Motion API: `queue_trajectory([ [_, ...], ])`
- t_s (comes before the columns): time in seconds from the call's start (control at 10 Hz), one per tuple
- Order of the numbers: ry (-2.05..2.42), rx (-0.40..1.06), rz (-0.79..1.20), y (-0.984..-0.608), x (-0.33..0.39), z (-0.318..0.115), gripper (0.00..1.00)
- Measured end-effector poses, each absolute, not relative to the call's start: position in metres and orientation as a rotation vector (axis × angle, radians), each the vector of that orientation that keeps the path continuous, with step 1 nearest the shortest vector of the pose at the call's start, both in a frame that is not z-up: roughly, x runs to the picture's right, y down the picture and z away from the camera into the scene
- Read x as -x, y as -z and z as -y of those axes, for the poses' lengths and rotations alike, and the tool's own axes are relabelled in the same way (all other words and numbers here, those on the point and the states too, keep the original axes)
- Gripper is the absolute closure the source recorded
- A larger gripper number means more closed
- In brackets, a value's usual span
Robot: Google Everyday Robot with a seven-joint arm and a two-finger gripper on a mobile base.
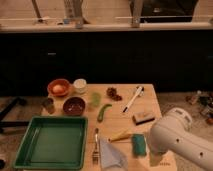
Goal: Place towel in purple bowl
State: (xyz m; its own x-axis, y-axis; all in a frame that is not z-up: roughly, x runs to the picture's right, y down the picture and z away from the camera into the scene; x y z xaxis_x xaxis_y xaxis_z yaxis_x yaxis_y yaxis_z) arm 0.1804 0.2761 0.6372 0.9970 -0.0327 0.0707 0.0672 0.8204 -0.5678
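Pale grey-blue towel [111,155] is noted at the near edge of the wooden counter [120,121], folded to a rough triangle and lying free. A fork [95,147] is seen just beside it on the left, and a dark green sponge [138,144] close on the right. A green tray [50,120] is set at the near left corner.

The white arm [177,137] is seen low on the right, over the counter's near right corner. The gripper itself is seen at the lower right, and its fingers are taken as spread wide.

Mid-counter: a yellow object [121,135] is noted past the towel, a brown-topped block [144,117] to the right, and a green pod [103,111] at centre.

The purple bowl [65,106] is found just behind the tray, well apart from the towel; something dark is seen inside it but cannot be identified. A small jar [48,105] stands beside it on the left.

Farther back, an orange bowl [52,86] and a white cup [80,85] are placed side by side. A brown cluster [113,93] and a white utensil [133,98] are recorded toward the far right.
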Motion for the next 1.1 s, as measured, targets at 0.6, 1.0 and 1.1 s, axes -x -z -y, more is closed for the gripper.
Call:
queue_trajectory([
  [0.6, -0.008, 0.622, 0.146, -0.641, -0.119, -0.319, 0.2],
  [1.0, 0.052, 0.607, 0.197, -0.655, -0.07, -0.341, 0.2],
  [1.1, 0.058, 0.607, 0.197, -0.659, -0.065, -0.346, 0.2],
])
